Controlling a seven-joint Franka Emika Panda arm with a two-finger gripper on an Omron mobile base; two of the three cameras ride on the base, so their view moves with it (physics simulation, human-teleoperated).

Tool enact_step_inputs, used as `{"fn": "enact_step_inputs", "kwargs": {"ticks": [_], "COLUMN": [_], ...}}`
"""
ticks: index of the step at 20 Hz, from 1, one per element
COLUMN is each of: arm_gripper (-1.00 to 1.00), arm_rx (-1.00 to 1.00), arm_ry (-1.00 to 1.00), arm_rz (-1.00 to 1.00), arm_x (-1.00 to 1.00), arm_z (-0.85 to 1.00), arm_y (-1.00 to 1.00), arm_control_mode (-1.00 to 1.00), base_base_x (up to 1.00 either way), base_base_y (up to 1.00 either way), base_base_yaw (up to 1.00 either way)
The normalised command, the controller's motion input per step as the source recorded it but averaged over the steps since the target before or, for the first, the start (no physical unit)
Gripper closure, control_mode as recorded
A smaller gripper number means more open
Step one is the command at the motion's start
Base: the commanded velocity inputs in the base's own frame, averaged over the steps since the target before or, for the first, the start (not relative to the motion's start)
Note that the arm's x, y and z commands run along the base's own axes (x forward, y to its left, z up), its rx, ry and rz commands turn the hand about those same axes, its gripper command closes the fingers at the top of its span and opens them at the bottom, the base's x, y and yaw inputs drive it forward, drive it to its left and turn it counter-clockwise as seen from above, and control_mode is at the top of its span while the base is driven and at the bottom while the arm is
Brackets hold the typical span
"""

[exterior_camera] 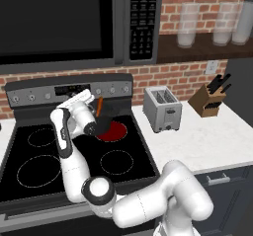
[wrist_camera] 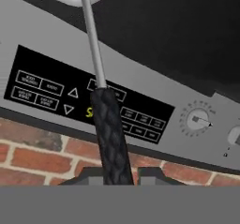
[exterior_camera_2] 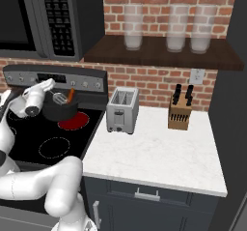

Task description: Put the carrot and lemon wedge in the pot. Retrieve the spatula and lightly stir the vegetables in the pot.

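My gripper point(wrist_camera: 114, 174) is shut on the spatula's black handle point(wrist_camera: 108, 134), whose thin metal shaft runs up to a pale head at the hand view's top edge. The same gripper point(exterior_camera_2: 48, 87) hovers over the stove's back right, with the silver slotted spatula head point(exterior_camera_2: 59, 98) above the black pot point(exterior_camera_2: 60, 111). The orange carrot point(exterior_camera_2: 70, 95) stands tilted out of the pot, close to the head. From the left, the gripper point(exterior_camera: 90, 101) is just left of the carrot point(exterior_camera: 100, 105) and above the pot point(exterior_camera: 104, 123). Red shows at the pot's right side. The lemon wedge is hidden.
A silver toaster point(exterior_camera_2: 122, 110) stands on the white counter point(exterior_camera_2: 159, 152) right of the stove, and a knife block point(exterior_camera_2: 179, 110) sits farther right by the wall. The stove's control panel point(wrist_camera: 140, 115) rises close behind the gripper. A microwave point(exterior_camera: 64, 22) hangs overhead.
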Motion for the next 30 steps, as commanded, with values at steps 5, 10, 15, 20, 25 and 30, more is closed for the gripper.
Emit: {"fn": "enact_step_inputs", "kwargs": {"ticks": [5,10,15,20,25,30], "arm_gripper": [1.00,1.00,1.00,1.00,1.00,1.00], "arm_rx": [0.11,0.15,0.10,0.01,-0.04,-0.16], "arm_ry": [0.25,0.11,0.12,0.15,0.09,0.08], "arm_rz": [0.00,-0.07,-0.21,-0.27,-0.28,-0.32], "arm_x": [0.02,-0.82,-0.78,0.11,0.53,0.12], "arm_z": [-0.32,0.04,0.18,0.14,0.11,0.05], "arm_y": [-0.38,-0.29,-0.29,-0.35,-0.30,-0.42], "arm_control_mode": [-1.00,-1.00,-1.00,-1.00,-1.00,-1.00], "base_base_x": [0.00,0.00,0.00,0.00,0.00,0.00], "base_base_y": [0.00,0.00,0.00,0.00,0.00,0.00], "base_base_yaw": [0.00,0.00,0.00,0.00,0.00,0.00]}}
